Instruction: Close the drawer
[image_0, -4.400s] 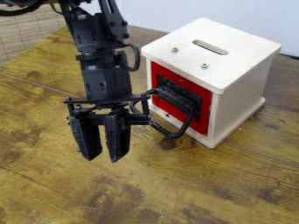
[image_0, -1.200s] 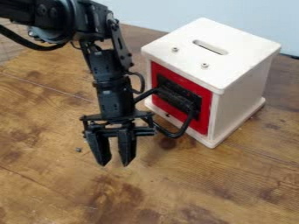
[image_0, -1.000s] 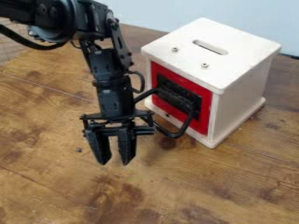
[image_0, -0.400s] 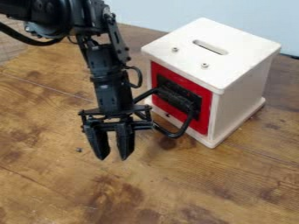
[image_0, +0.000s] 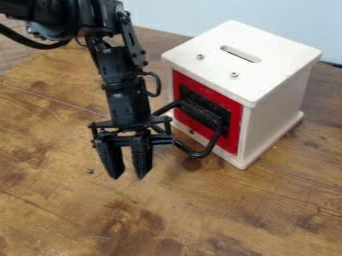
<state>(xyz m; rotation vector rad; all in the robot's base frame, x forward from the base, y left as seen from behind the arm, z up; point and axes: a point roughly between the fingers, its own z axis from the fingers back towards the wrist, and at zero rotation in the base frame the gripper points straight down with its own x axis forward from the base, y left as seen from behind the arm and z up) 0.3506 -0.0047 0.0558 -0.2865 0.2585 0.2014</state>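
1. Fingers of the gripper (image_0: 127, 178) parted, with a gap of bare view between the tips; nothing gripped. Hanging points-down over the wooden table (image_0: 67, 225), in front of the white box (image_0: 274, 75) and to the picture's left of it.
2. Red-fronted drawer (image_0: 230, 143) set in the box's front face, black loop handle (image_0: 198, 153) jutting out and down towards the arm. Looks nearly flush, though hard to tell from this angle whether any travel remains.
3. Handle very near the gripper's side; contact or a slight gap, cannot tell which. Main risk here: snagging the loop on a finger or the wrist, then dragging the drawer outward on any retreat.
4. Likely next need: a straight push into the front. Pushing off-centre could twist the drawer and jam it against its opening.
5. Pressing too low or too high on the rounded loop could let the fingers slide off, scraping the red panel instead.
6. Overpushing a drawer already home could skid or turn the whole box, with no fixing to the table visible.
7. Stopping early, from misjudging a small remaining gap behind the red front, could leave the drawer ajar.
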